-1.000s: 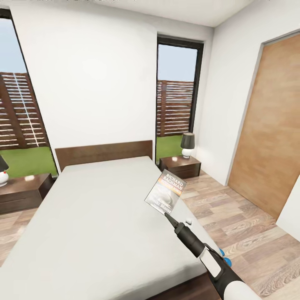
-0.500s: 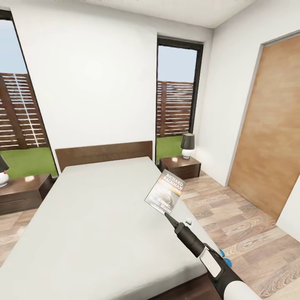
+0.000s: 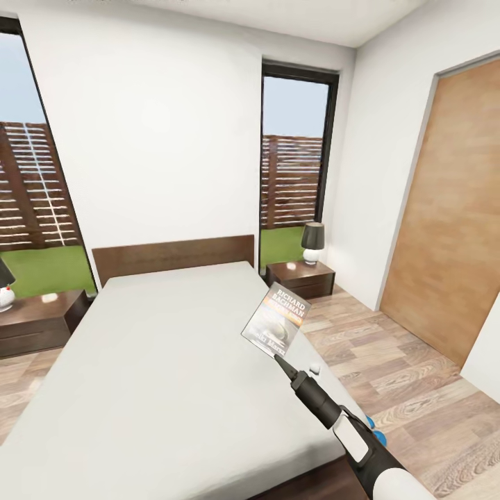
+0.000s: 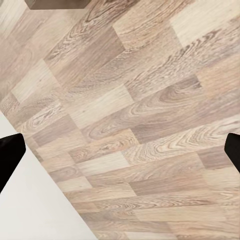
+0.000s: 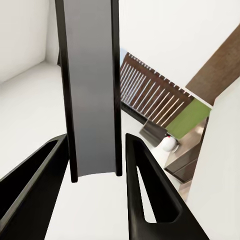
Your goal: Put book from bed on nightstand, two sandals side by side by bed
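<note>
Head view: book [image 3: 277,319] held up in the air by the right gripper [image 3: 276,355], gripped at its lower edge, cover turned toward the camera, slightly tilted. Hanging above the right edge of the bed [image 3: 167,361], clear of the mattress. Nearest nightstand [image 3: 301,277] at the far right corner of the bed, with a lamp [image 3: 312,241] on its back part; second nightstand [image 3: 38,321] at the far left side, also with a lamp [image 3: 4,285]. Something blue [image 3: 376,434] on the floor [image 3: 389,375] beside the right arm, close to the right edge of the bed, probably the sandals, but too much hidden to be sure.

For doing this step well: better to carry the book toward the right nightstand, to keep the grip firm during the travel, to aim at the free front part of the top, away from the lamp, and to lower the book nearly flat before letting go, otherwise possible to slide off the glossy top.

Left wrist view: wooden floor below, two dark fingers [image 4: 9,155] at opposite borders, spread wide, nothing between them.

Right wrist view: book [image 5: 92,85] seen from its edge as a long grey strip, standing between the two black fingers [image 5: 147,195]. Fingers narrow around its lower end, one on each face; exact contact not fully clear here, though the book evidently held.
</note>
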{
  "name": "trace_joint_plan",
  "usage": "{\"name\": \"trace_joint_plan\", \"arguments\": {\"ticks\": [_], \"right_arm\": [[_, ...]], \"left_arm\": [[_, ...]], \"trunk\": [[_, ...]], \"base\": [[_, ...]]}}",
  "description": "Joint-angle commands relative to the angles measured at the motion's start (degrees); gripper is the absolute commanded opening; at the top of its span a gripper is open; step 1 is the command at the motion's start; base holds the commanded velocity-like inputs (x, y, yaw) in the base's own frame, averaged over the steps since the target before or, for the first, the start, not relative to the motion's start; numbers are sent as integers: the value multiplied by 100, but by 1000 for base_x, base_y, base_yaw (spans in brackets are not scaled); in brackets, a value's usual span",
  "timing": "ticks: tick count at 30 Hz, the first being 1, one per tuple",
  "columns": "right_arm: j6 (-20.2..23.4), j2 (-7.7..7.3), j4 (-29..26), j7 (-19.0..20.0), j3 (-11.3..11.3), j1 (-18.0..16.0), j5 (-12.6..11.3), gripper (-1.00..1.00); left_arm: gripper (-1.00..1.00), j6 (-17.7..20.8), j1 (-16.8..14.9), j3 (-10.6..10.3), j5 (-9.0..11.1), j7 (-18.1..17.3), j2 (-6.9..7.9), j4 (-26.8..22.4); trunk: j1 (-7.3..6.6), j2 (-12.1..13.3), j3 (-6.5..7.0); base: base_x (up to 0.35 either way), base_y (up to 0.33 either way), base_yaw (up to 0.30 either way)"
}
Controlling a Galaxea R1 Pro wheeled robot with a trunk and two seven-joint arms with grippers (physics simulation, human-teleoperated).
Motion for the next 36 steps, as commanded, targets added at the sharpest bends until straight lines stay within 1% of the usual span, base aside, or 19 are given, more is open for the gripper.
{"name": "trace_joint_plan", "arguments": {"ticks": [1, 18, 36], "right_arm": [[59, 1, 4, 12, 2, -2, -43, -100], [60, 1, 5, 12, 2, -2, -43, -100], [59, 1, 6, 12, 2, -2, -43, -100]], "left_arm": [[100, -14, 5, -50, 60, 13, 1, -6], [100, -13, 5, -50, 63, 13, 1, -6], [100, -12, 5, -50, 63, 13, 1, -6]], "trunk": [[2, -3, 3], [2, -3, 88], [2, -3, 102]], "base": [[0, 0, 51], [0, 0, 86], [0, 0, 14]]}}
